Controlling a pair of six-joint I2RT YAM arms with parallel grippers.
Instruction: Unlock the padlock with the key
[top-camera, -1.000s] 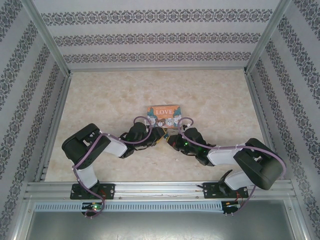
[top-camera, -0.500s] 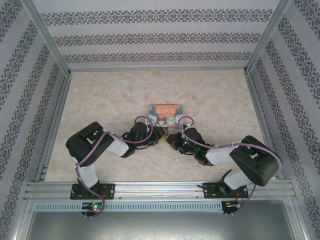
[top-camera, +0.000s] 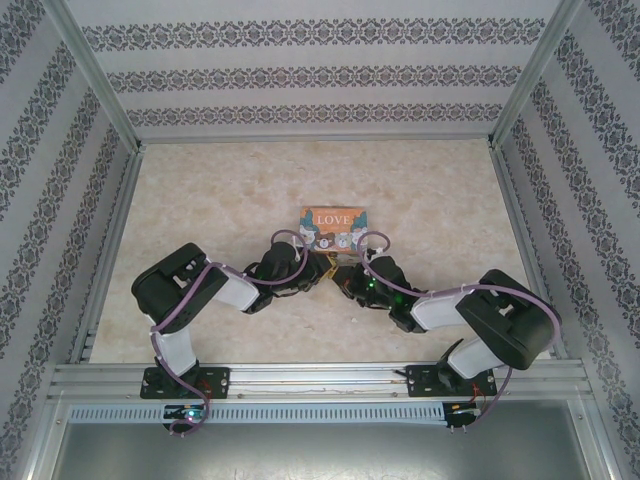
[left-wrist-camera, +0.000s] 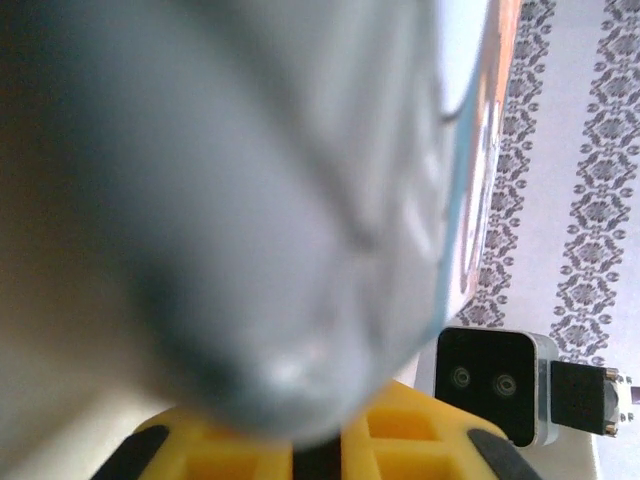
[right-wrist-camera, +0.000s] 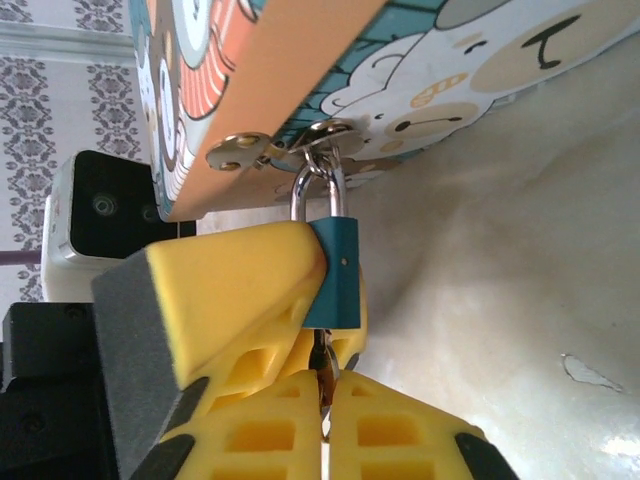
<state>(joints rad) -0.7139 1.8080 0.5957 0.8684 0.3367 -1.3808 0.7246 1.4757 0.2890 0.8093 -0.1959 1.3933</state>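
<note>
Hanging from the hasp of the tin box: padlock, shackle not yet released. Left hand pinches its teal body. Right hand clamps the key, seemingly entering the keyhole. Outstanding: full insertion, turn, shackle release.

Orange LOVE tin on pale table, left arm, right arm, both reaching its near edge

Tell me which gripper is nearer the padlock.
Left. The left gripper clamps the padlock from the side, its finger touching the body. The right gripper sits just below, shut on the key.
</note>
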